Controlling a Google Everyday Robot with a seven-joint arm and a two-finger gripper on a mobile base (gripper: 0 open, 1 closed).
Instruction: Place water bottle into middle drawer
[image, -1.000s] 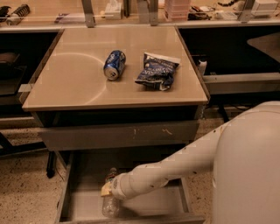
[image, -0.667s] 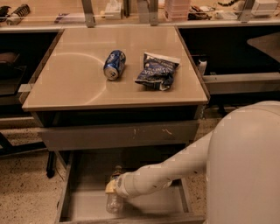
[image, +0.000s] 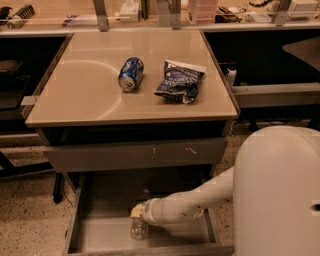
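A bulky white robot arm (image: 200, 202) reaches from lower right under a square tan counter (image: 85, 95) into the open grey wood-grain middle drawer (image: 100, 236) at bottom centre. On the counter lie a crumpled dark blue snack bag (image: 179, 81) and a blue soda can (image: 131, 73). A small clear plastic water bottle (image: 139, 229) appears upright inside the drawer, the claw (image: 137, 212) at its top. The claw grips the bottle. This seems to be the placing step. Next would be releasing the bottle and lifting clear without toppling it.

water bottle (image: 138, 228) 1 | can (image: 131, 74) 1 | bag (image: 179, 81) 1 | pincer (image: 137, 213) 1, in drawer (image: 176, 238)
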